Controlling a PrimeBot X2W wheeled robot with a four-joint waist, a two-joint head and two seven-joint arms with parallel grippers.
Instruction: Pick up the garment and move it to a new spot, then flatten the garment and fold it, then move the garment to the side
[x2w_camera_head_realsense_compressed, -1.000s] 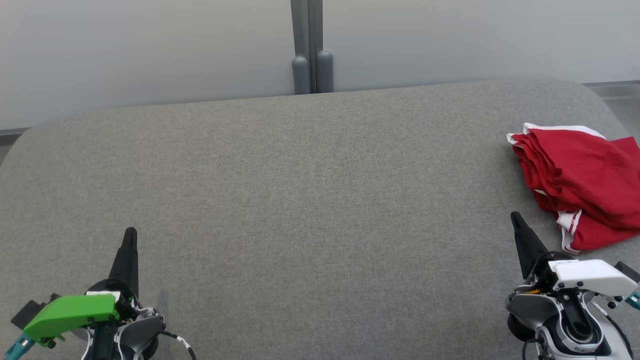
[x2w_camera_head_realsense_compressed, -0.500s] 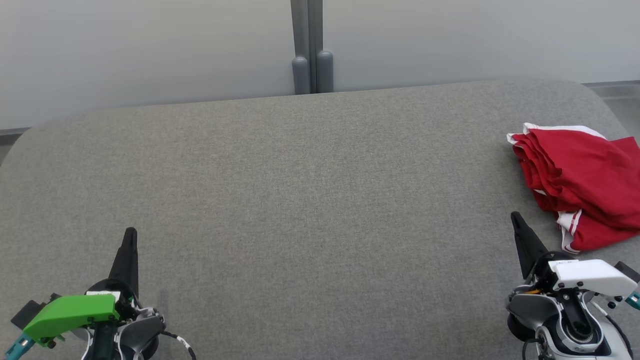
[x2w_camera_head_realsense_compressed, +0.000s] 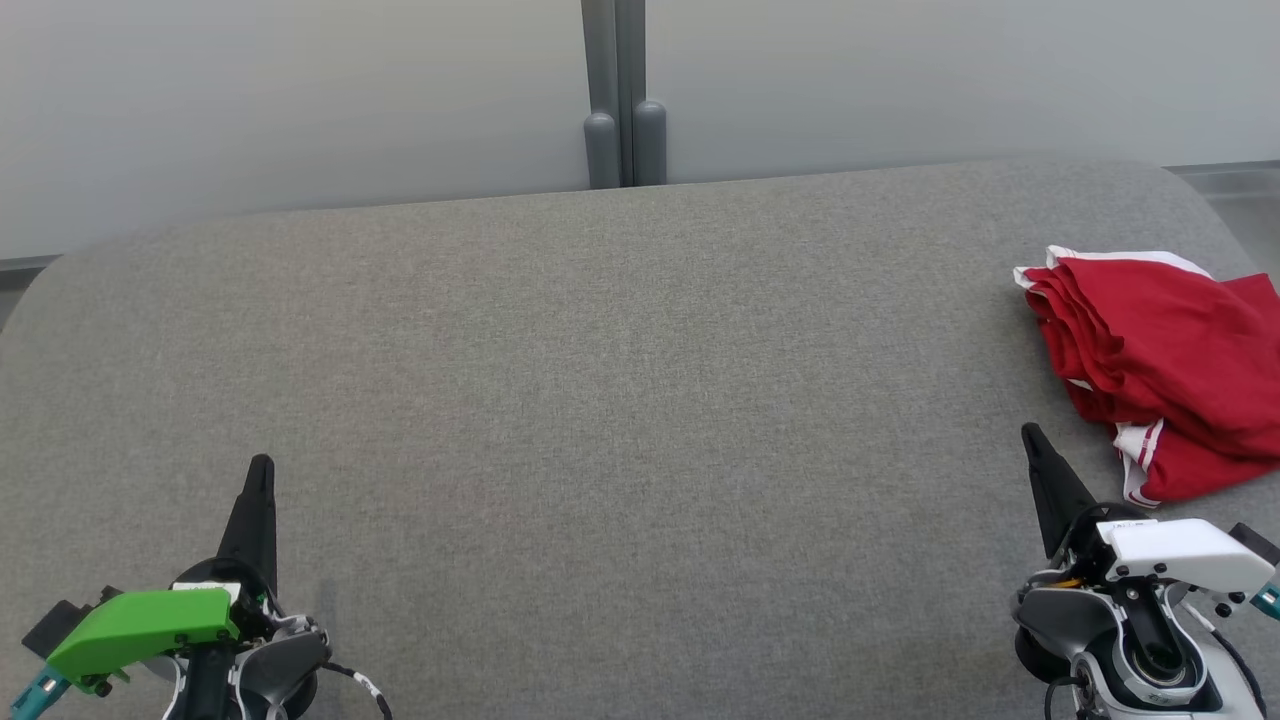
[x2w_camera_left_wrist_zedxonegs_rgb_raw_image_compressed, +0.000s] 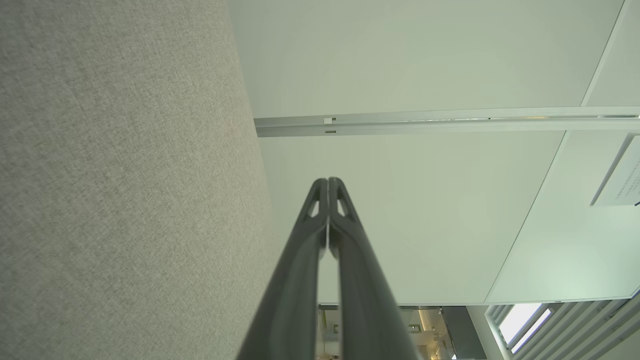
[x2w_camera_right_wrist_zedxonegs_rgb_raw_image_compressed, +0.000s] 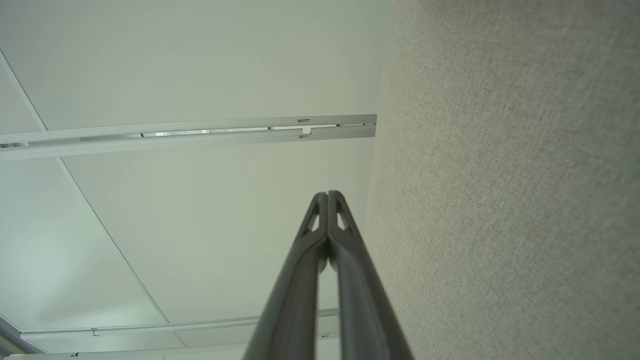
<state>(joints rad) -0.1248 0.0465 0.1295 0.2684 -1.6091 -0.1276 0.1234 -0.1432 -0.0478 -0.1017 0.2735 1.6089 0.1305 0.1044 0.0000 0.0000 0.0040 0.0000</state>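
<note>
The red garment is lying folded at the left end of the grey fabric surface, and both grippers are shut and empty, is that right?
Not quite: the red garment lies folded at the right end of the grey fabric surface, just beyond the right gripper, as the head view shows. The rest stands: the left gripper and the right gripper are both shut and empty.

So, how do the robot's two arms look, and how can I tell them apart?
Both grippers have two long dark fingers with small cut-outs near the tips. The left gripper carries a green cover and a black-and-white cable; the right gripper carries a white cover on a grey and white wrist.
</note>
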